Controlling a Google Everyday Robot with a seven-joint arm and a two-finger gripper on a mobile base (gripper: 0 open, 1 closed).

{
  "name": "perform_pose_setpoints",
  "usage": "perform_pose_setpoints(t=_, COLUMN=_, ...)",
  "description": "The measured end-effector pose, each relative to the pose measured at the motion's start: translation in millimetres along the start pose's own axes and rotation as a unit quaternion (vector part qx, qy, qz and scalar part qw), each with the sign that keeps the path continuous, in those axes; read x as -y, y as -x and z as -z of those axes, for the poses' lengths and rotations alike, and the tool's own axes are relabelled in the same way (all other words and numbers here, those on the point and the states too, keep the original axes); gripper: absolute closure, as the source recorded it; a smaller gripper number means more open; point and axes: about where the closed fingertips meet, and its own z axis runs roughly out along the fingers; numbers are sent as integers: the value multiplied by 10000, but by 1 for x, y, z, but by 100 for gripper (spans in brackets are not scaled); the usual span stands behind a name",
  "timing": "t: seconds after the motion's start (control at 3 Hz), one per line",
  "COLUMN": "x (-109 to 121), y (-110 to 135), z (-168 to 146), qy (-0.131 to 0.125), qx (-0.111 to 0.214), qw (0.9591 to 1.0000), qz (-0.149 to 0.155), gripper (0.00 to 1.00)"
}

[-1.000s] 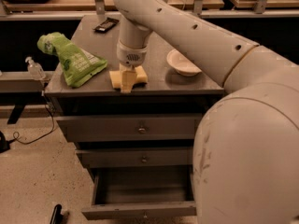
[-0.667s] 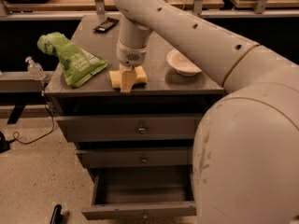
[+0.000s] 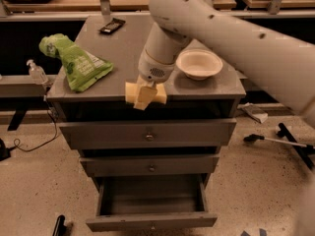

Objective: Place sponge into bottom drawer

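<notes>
The pale yellow sponge [image 3: 158, 94] is at the front edge of the grey cabinet's top [image 3: 123, 48], overhanging it slightly. My gripper [image 3: 144, 96] comes down on it from above, just below the white wrist, and is shut on the sponge; one yellowish finger [image 3: 142, 101] crosses its front. The bottom drawer [image 3: 152, 200] is pulled open below, and its deep tray shows nothing inside. Its flat front [image 3: 151, 222] faces the camera. The two drawers above it are shut.
A green bag [image 3: 76, 63] lies on the left of the top. A cream bowl [image 3: 199, 64] sits to the right of the gripper, and a black phone [image 3: 112, 25] lies at the back. A clear pump bottle [image 3: 35, 73] stands left of the cabinet. A long-handled tool [image 3: 275, 140] lies on the floor to the right.
The gripper and sponge have moved forward to the front edge of the cabinet top. The arm now fills less of the right side.
</notes>
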Motion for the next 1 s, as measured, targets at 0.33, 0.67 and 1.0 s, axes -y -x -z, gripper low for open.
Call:
perform_pose_setpoints(t=0.33, x=-68, y=0, z=46, qy=-234, qx=675, qw=9967, qz=-392, gripper=100)
perform_pose_setpoints(t=0.67, x=-95, y=-36, z=58, qy=-212, qx=773, qw=9929, qz=-884, gripper=100)
perform_pose_setpoints(t=1.0, x=-88, y=-33, z=58, qy=-241, qx=708, qw=9937, qz=-831, gripper=100)
